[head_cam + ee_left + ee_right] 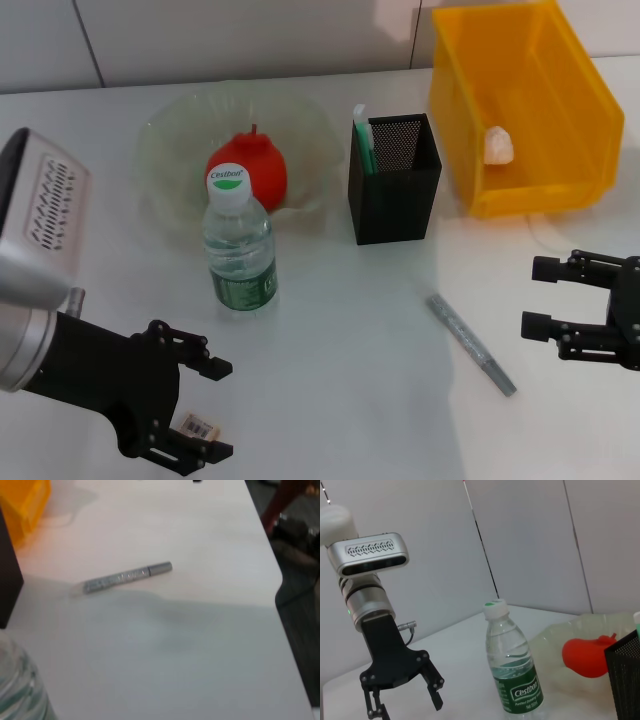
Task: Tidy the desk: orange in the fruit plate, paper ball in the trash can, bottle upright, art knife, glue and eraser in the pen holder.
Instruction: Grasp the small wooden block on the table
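Head view: art knife (471, 343) flat on desk (340, 400), between spread-fingered left gripper (205, 410) and spread right gripper (545, 297); bottle (239, 243) upright. Left wrist view: art knife (127, 577) on desk. Right wrist view: left gripper (405, 700) unclenched beside bottle (512, 670).

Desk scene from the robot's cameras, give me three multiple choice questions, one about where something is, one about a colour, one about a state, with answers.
1. Where is the paper ball?
A. inside the yellow bin
B. in the fruit plate
C. beside the bottle

2. What colour is the pen holder?
A. white
B. black
C. blue

3. How is the bottle standing?
A. on its side
B. upside down
C. upright

Answers:
1 A, the pale crumpled ball lies on the bin's floor.
2 B, the head view shows a black mesh box.
3 C, its white cap points up, in front of the plate.
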Tool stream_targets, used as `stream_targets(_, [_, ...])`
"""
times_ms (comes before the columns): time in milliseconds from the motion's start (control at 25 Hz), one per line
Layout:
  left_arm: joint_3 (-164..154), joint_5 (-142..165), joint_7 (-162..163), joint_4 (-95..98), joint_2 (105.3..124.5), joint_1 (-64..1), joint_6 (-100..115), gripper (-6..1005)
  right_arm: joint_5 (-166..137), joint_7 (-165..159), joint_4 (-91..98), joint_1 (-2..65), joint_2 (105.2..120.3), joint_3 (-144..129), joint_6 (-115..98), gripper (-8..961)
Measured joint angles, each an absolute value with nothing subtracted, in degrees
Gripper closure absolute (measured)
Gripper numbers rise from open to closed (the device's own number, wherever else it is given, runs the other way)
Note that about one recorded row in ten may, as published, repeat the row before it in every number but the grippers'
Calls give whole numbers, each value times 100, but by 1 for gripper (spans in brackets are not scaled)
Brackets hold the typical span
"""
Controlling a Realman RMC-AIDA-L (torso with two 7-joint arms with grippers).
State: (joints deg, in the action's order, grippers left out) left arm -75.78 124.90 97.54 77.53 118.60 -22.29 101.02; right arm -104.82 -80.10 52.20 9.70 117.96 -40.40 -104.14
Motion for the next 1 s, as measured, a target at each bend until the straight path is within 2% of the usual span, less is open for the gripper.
stream_targets(360, [-8701, 13256, 9743, 8198, 11868, -2484, 9838, 201, -10544, -8061, 5184, 964, 11835, -4027, -10425, 177])
stream_targets(560, [-9240, 13866, 9746, 8257, 11876, -2820, 9798, 268, -10552, -8075, 5070, 928, 11868, -4011, -10460, 177])
stream_targets(1000, [-9735, 14202, 9743, 8047, 11835, -3457, 9869, 284, -10531, -8082, 4908, 873, 11912, -3968, -10482, 177])
